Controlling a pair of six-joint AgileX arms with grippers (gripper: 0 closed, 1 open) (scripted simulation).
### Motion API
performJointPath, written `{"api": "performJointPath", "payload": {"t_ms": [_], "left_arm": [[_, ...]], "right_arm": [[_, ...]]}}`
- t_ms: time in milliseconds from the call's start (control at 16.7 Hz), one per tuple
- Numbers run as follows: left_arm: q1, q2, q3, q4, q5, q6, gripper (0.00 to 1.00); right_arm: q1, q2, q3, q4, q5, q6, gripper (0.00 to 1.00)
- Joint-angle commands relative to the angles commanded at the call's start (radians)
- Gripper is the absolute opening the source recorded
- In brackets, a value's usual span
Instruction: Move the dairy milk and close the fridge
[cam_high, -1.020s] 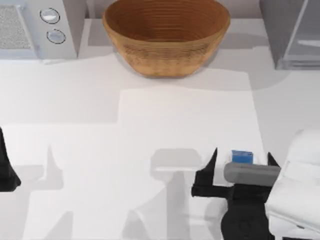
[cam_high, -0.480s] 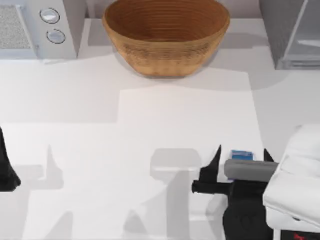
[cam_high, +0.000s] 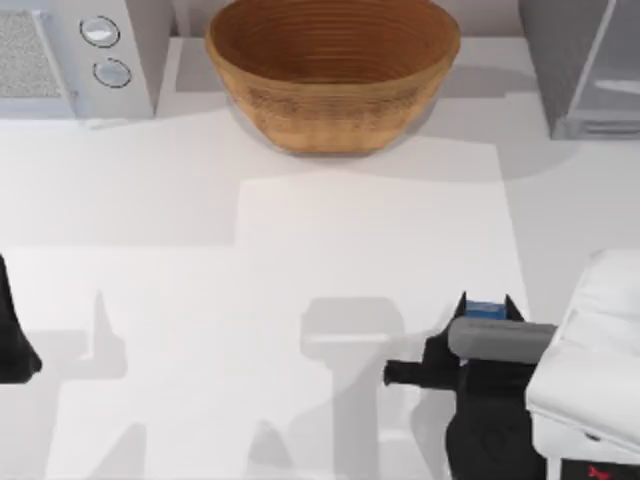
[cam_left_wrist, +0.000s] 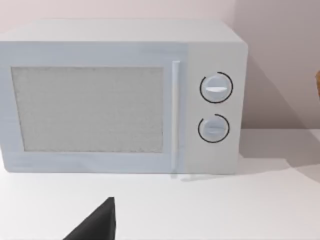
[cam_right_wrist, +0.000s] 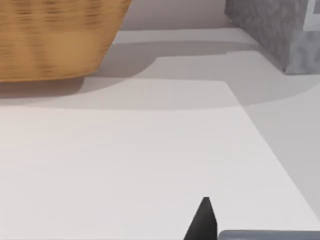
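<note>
Where right claw (cam_high: 485, 306) fingers meet: dairy milk (cam_high: 483, 309) (mostly hidden).

Blue dairy milk (cam_high: 484, 309) stands near the table's right front; grey fridge (cam_high: 582, 65) back right.

Round woven wicker bowl in golden brown (cam_high: 332, 70), ribbed inside, at the far middle of the white table (cam_high: 300, 240); the same bowl (cam_right_wrist: 55, 37) in the right wrist view, its shadow on the tabletop below it. Light grey boxy microwave (cam_high: 75, 55) at the far left corner, well apart from the bowl. Front of that microwave (cam_left_wrist: 120, 95): speckled window panel, slim upright handle, two round knobs stacked one above the other.
</note>
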Motion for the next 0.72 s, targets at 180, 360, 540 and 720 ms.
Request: {"api": "performJointPath", "payload": {"t_ms": [180,360,540,720], "left_arm": [[0.0,0.0,0.0,0.0,0.0,0.0,1.0],[0.0,0.0,0.0,0.0,0.0,0.0,1.0],[0.0,0.0,0.0,0.0,0.0,0.0,1.0],[0.0,0.0,0.0,0.0,0.0,0.0,1.0]], "right_arm": [[0.0,0.0,0.0,0.0,0.0,0.0,0.0],[0.0,0.0,0.0,0.0,0.0,0.0,0.0],[0.0,0.0,0.0,0.0,0.0,0.0,0.0],[0.002,-0.018,-0.002,-0.012,0.0,0.0,0.0]]}}
